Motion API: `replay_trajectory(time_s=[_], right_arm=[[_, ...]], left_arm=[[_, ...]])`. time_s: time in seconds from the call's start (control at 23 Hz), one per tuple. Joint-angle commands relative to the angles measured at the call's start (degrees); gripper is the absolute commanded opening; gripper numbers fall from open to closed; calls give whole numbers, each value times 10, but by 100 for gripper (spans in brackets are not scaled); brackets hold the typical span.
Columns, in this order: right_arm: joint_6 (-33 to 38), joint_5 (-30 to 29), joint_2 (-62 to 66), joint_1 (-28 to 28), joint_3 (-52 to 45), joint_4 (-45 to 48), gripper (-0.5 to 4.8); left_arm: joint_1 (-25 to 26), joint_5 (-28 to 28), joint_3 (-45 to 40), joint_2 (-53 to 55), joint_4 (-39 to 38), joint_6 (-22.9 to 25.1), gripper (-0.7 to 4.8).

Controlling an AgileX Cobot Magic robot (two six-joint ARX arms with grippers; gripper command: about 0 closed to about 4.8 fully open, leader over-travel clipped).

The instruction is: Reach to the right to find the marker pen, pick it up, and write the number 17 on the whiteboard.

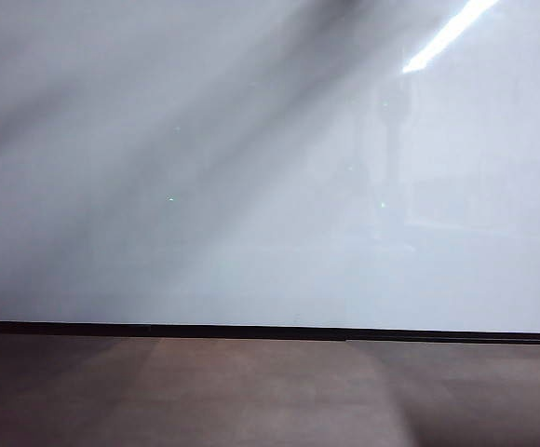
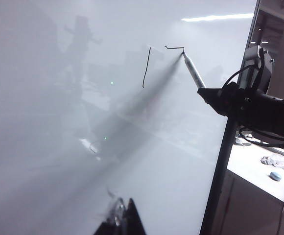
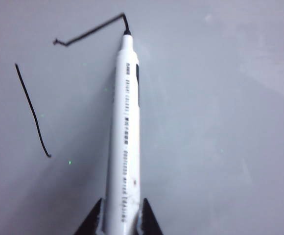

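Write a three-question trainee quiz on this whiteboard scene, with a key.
1. True or false: the right gripper holds the marker pen with its tip on the whiteboard.
2. What ink shows so far? A) a finished 17 B) the 1 and the 7's top bar C) nothing
3. Fill in: the left gripper holds ____.

Key: 1 true; 2 B; 3 nothing, it sits off the board with its fingertips together.
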Motion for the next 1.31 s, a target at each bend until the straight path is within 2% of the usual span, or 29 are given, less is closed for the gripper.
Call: replay_trajectory(time_s=[0.04, 0.57, 0.96, 1.18, 1.31], right_arm=[[3, 1, 2, 0, -5, -24, -2], [25, -3, 1, 1, -84, -5, -2], [29, -5, -2, 3, -98, 2, -2], [29, -5, -27, 12, -99, 1, -2], [19, 7, -61, 36, -105, -3, -2]], left_arm=[[-1, 3, 1, 0, 7, 1, -5], [-1, 3, 1, 0, 7, 1, -5], [-1, 2, 1, 0, 7, 1, -5], [-1, 3, 1, 0, 7, 1, -5], [-1, 3, 1, 0, 7, 1, -5]])
